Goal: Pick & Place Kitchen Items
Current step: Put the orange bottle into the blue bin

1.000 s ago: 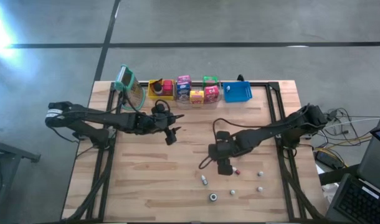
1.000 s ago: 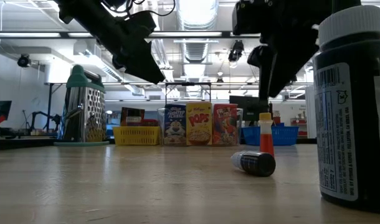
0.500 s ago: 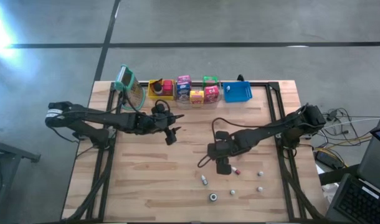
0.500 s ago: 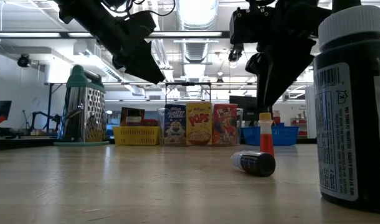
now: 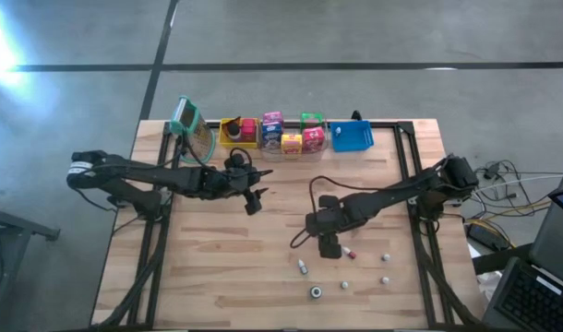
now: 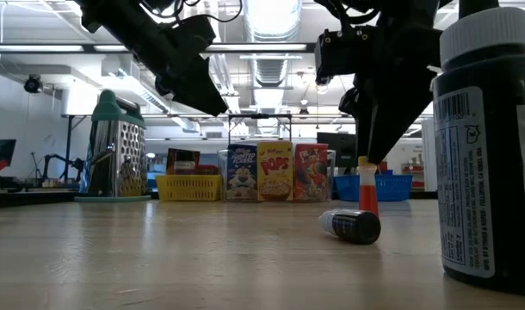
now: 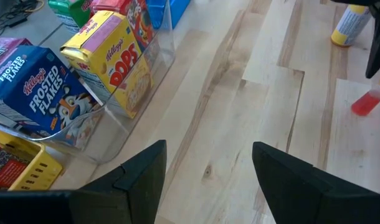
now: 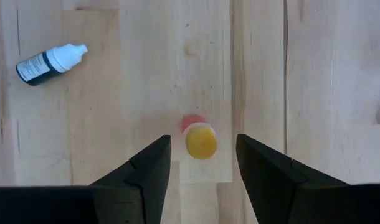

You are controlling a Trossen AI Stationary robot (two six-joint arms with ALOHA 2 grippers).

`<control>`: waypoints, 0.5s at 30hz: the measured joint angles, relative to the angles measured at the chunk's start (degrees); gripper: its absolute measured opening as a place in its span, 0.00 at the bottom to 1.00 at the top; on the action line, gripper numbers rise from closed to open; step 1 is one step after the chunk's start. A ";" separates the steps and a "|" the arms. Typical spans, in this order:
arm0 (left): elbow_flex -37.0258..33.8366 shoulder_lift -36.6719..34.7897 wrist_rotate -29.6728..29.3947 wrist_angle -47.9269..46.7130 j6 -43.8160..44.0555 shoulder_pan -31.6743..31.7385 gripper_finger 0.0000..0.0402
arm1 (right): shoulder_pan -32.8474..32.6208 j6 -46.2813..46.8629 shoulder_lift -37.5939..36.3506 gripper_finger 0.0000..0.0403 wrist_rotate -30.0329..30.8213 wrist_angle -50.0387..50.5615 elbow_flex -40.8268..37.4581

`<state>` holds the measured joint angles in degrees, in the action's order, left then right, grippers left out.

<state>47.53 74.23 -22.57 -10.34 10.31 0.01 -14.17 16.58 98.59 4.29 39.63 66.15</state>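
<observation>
Nearest the table's front edge stand a dark white-capped jar (image 6: 491, 146) and a few tiny bottles, with a small black dropper bottle (image 8: 50, 62) lying on its side close by. Farther in, the right gripper (image 8: 201, 163) hangs over an upright yellow-capped red bottle (image 8: 200, 140), its fingers spread to either side of the cap without touching it. Beyond, the left gripper (image 7: 207, 167) hovers spread and empty over bare wood, short of the back edge, where a clear bin (image 7: 131, 121) holds Frosted Flakes (image 7: 37, 99) and Pops (image 7: 115, 59) boxes beside a yellow bin (image 5: 233, 132) and a blue bin (image 5: 352, 136).
</observation>
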 joint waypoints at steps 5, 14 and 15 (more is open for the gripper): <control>0.02 -0.01 0.00 -0.01 0.00 0.00 0.61 | -0.02 -0.29 0.70 0.39 0.02 -0.63 -0.02; 0.00 -0.01 0.00 0.00 0.00 0.00 0.61 | -0.02 -0.28 0.80 0.30 0.07 -1.18 0.00; 0.00 -0.01 0.00 0.01 0.00 0.00 0.61 | -0.02 -0.28 0.86 0.29 0.06 -1.19 0.00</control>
<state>47.53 74.22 -22.57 -10.33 10.31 0.01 -14.20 16.29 99.45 4.35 38.44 66.15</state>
